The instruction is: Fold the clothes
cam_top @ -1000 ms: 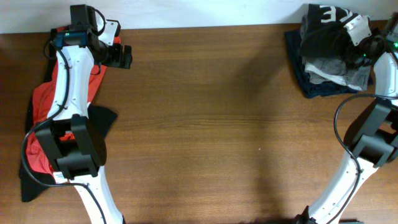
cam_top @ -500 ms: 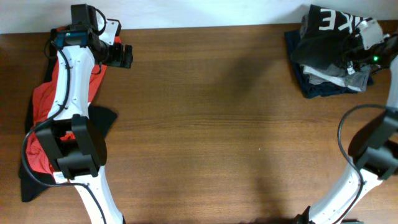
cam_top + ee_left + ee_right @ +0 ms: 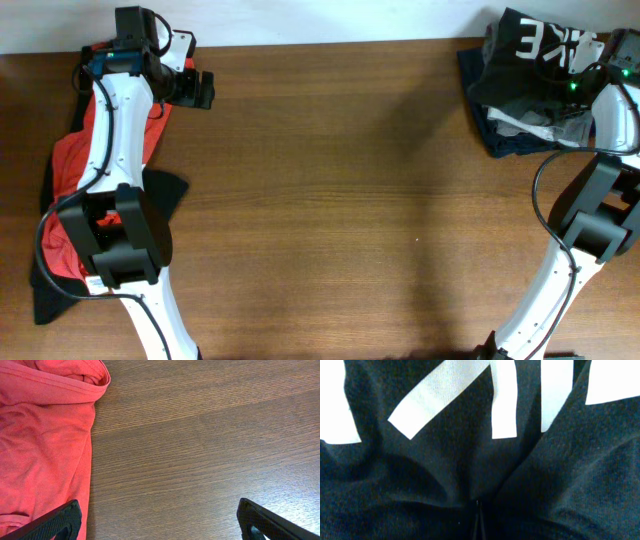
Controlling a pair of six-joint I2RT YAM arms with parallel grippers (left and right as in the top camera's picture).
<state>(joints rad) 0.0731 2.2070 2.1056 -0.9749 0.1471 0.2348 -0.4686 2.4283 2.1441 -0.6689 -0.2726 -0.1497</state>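
The black T-shirt (image 3: 530, 50) lies bunched on folded pieces (image 3: 505, 140) at the desk's (image 3: 350, 200) far right corner, pinched by the right tool (image 3: 580, 80). The left tool (image 3: 159, 505), spread, hovers over the desk's far left, just beside the red-orange shirt (image 3: 40, 435).

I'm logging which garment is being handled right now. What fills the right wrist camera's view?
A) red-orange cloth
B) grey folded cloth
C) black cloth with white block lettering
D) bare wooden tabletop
C: the right wrist view is filled edge to edge by the black T-shirt, its white letters across the top and its folds bunching toward the bottom centre. The red-orange shirt shows only in the left wrist and overhead views.
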